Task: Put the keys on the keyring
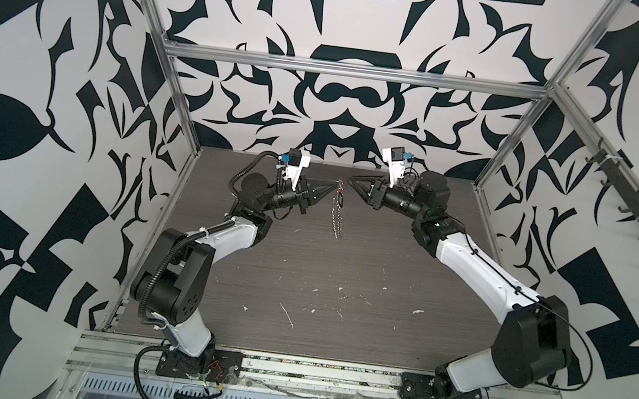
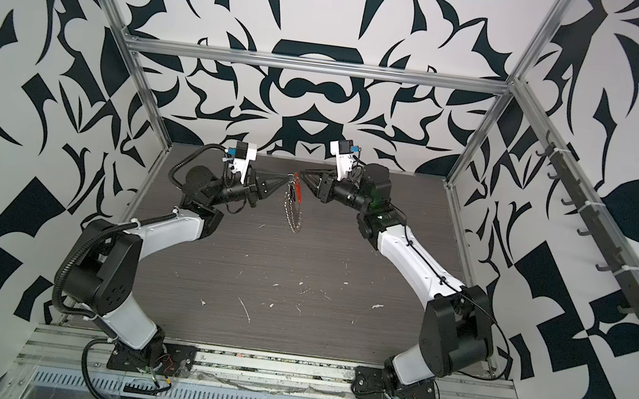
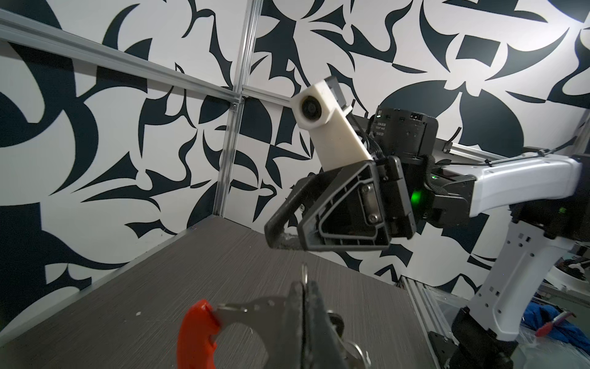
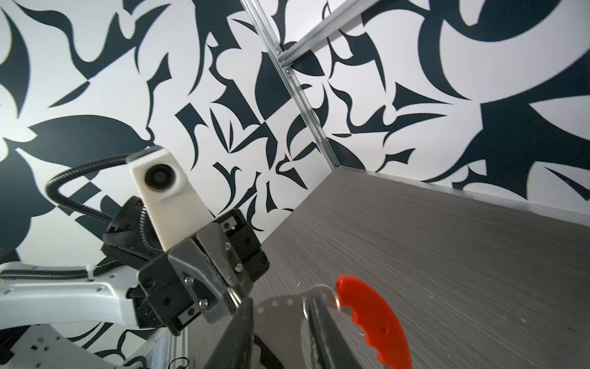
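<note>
Black-and-white patterned walls all around, and below them a dark grey wood-grain table flecked with white marks. Both arms reach in toward the far middle, tips almost meeting.

The left gripper is pinched tight on the top of the keyring, holding it up in the air. The right gripper sits just beside that same top end. In the right wrist view its fingers stand apart, with the ring's flat metal passing between them and a visible gap.

The keyring is a long, narrow loop of silvery chain-like links. It hangs with its long axis running downward from the left gripper, the free end pointing at the table. Whether that end touches the surface, I cannot tell.

Up by the grip there's a curved red plastic section, ridged along one edge and joined to flat, hole-punched silver links. A small silver ring pokes out past the left fingertips. I can't make out a black key here.
</note>
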You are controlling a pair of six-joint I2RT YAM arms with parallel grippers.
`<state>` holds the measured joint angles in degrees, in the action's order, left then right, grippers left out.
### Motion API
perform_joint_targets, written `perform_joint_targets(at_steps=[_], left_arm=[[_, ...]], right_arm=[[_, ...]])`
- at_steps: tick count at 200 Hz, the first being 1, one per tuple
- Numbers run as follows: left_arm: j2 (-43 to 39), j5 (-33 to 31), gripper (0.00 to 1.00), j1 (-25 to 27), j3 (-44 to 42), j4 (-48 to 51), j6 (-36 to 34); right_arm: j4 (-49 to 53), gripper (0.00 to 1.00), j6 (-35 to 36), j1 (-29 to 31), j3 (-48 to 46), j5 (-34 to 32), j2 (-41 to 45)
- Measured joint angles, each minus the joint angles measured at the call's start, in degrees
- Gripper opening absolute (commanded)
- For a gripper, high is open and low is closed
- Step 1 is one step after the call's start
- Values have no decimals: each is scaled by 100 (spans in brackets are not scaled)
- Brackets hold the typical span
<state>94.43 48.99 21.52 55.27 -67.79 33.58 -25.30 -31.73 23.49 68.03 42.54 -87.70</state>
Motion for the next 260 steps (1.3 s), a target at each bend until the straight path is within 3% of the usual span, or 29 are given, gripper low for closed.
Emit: perform_joint_targets(at_steps=[102,190,260], left_arm=[[127,87,0,0,76,-409,374],[168,103,0,-26,76,-535,459],[166,90,0,-94,76,-433,409]], right_arm=[[-1043,32,-863,0,-42,518,-450],[-1174,43,-881,-4,-249,501,-435],[-1198,42,-885,-13,-400,479,-232]])
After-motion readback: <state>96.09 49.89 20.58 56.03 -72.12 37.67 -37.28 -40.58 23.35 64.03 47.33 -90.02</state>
